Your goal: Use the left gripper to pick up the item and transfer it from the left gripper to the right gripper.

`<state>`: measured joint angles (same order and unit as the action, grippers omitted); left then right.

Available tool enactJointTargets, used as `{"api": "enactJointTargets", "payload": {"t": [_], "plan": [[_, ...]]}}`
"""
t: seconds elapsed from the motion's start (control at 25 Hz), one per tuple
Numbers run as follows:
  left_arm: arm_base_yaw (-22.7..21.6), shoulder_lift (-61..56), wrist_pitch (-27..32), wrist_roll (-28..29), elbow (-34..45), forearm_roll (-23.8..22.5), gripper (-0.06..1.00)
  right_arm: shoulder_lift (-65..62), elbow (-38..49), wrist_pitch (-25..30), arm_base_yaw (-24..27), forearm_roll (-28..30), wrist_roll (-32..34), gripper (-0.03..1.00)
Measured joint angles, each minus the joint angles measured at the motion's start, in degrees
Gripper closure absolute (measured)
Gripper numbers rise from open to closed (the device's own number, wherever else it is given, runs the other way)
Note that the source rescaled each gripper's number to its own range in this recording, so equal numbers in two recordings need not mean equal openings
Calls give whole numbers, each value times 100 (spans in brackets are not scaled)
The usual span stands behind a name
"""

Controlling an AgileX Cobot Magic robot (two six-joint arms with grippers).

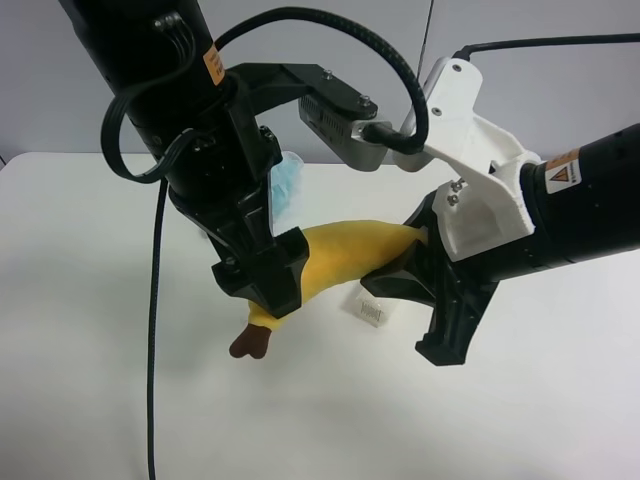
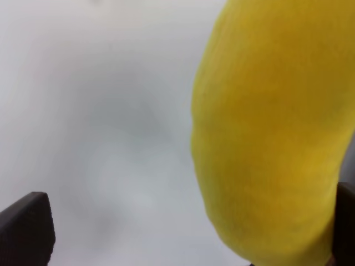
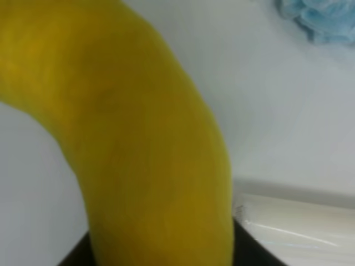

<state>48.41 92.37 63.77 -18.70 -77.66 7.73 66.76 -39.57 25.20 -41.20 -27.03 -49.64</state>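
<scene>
The yellow plush banana (image 1: pixel 350 255) hangs in the air above the white table (image 1: pixel 80 300), with its dark brown stem tip (image 1: pixel 250 342) pointing down. The all-black left gripper (image 1: pixel 262 285) stands around its stem end. In the left wrist view the banana (image 2: pixel 272 138) lies against one finger (image 2: pixel 345 221), and the other finger (image 2: pixel 25 230) is far from it, so the left gripper (image 2: pixel 183 227) is open. The white-housed right gripper (image 1: pixel 415 250) is shut on the banana's other end. The banana (image 3: pixel 138 138) fills the right wrist view between the right gripper's (image 3: pixel 161 255) black jaws.
A fluffy light-blue bath pouf (image 1: pixel 288 190) lies on the table behind the left arm and also shows in the right wrist view (image 3: pixel 319 19). A long white translucent packet (image 3: pixel 294 221) lies on the table. A black cable (image 1: pixel 155 330) hangs down from the left arm.
</scene>
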Motion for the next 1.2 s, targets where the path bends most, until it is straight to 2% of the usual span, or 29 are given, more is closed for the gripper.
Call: {"api": "enactJointTargets", "payload": {"t": [0.32,0.6,0.72,0.84,1.2], "plan": [[0,-519,529,73,-447,-109,-5,0,0,10,0,52,-5,97],[0,-1376,575,602,-503,-717,-5,0,0,10,0,52,-5,97],[0,-1896,561,717,-378,-845,-5,0,0,22,0,68,-5,97],[0,-2536,553,787,253,-861,-5,0,0,59,0,68,-5,97],[0,-4940,588,1113,3033,-871,-5,0,0,64,0,68,-5,97]]}}
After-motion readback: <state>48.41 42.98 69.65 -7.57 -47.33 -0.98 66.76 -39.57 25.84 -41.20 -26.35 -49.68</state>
